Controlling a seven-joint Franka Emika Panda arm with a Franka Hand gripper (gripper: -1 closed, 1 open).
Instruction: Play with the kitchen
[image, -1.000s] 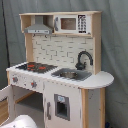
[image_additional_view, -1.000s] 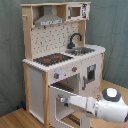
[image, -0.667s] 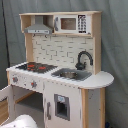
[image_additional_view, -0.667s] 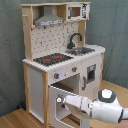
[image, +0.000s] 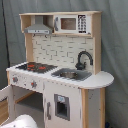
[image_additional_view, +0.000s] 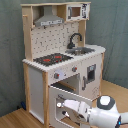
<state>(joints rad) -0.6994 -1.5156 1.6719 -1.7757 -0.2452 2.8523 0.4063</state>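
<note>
In the middle of both exterior views stands the kitchen (image: 60, 70) (image_additional_view: 62, 60), a tall toy unit of white panels and pale wood set on a wood-look floor (image_additional_view: 15, 117) before a grey-green curtain (image: 115, 45). Its worktop is white with a rounded end. A flat black stovetop (image: 34, 66) (image_additional_view: 52, 59) with red ring marks lies on it, and beside that a shallow metal-coloured sink (image: 70, 74) (image_additional_view: 82, 50) under a curved black faucet (image: 83, 59) (image_additional_view: 75, 39). The back wall behind them is white with a brick-like pattern in the first exterior view and reads as dotted in the second exterior view. Above, a grey wedge-shaped hood (image: 38, 27) (image_additional_view: 49, 19) sits beside a small boxy microwave (image: 70, 23) (image_additional_view: 77, 11) with a dark window, both framed in light wood. Round knobs (image: 33, 84) (image_additional_view: 56, 76) dot the front panel below the stovetop. A narrow white cupboard door (image: 61, 105) (image_additional_view: 91, 74) with a dark square inset sits under the sink.

In the second exterior view the oven door (image_additional_view: 62, 102), a white frame with a clear pane, hangs swung open toward the camera. The arm (image_additional_view: 102, 114), smooth, white and rounded, reaches in from the second exterior view's lower right, with the gripper (image_additional_view: 62, 105) at that door's frame. Its claw is apart. In the first exterior view a white rounded part of the arm (image: 20, 121) shows at the bottom edge.
</note>
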